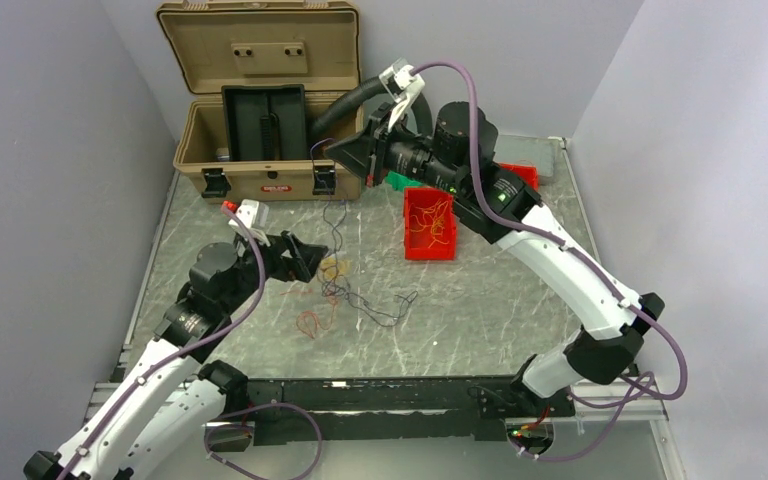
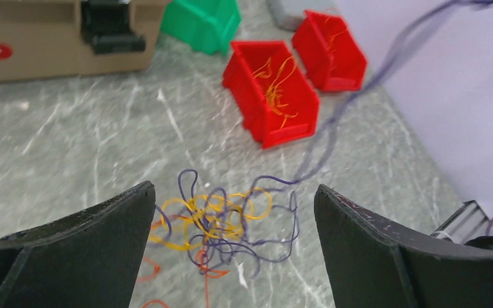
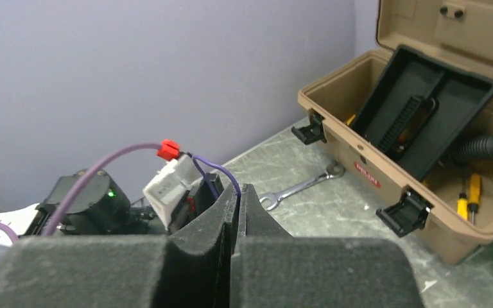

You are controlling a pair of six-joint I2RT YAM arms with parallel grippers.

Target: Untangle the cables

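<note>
Your left gripper is well above the table, jaws spread wide, holding nothing. The cables lie tangled on the tabletop just ahead of it, left of centre. Further out, right of centre, the red bin has orange ones in it. By the open toolbox at the far edge, your right gripper is up high, jaws pinched tight on one dark cable that hangs toward the tangle.

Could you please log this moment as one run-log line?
left gripper open, aimed at tangled cables | right gripper shut on dark cable, raised
</note>
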